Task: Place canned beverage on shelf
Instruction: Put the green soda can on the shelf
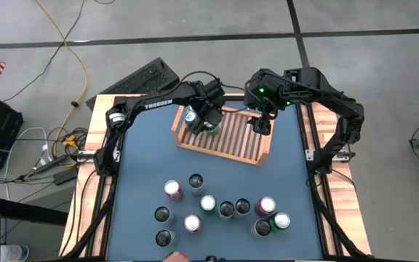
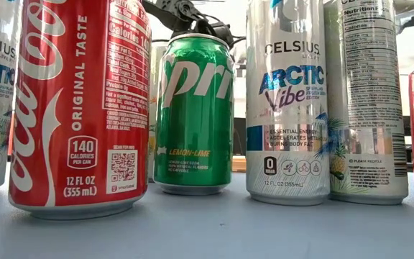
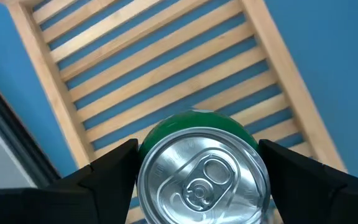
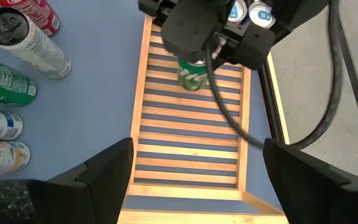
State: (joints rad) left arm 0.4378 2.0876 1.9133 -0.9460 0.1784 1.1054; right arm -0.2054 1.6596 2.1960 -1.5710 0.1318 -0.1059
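The shelf (image 1: 228, 138) is a light wooden slatted rack lying on the blue table toward its far edge. My left gripper (image 1: 198, 116) is over the shelf's left part, shut on a green canned beverage (image 4: 193, 74) with a silver top (image 3: 204, 180). My right gripper (image 4: 197, 186) hangs open above the shelf's right end (image 1: 262, 124), with nothing between its fingers. My left gripper pinches the green can between its two fingers (image 3: 114, 168), on opposite sides of the can's wall just below the top rim (image 3: 143, 163). The fingers come from above, slanting down. The can hangs below them over the slats (image 4: 188, 102); I cannot tell whether its base touches.
Several more cans (image 1: 209, 207) stand in a loose cluster on the near half of the table, among them a red cola can (image 2: 77, 108), a green lemon-lime can (image 2: 192, 115) and tall white cans (image 2: 286, 108). The shelf's raised side boards (image 4: 138, 118) border the slats.
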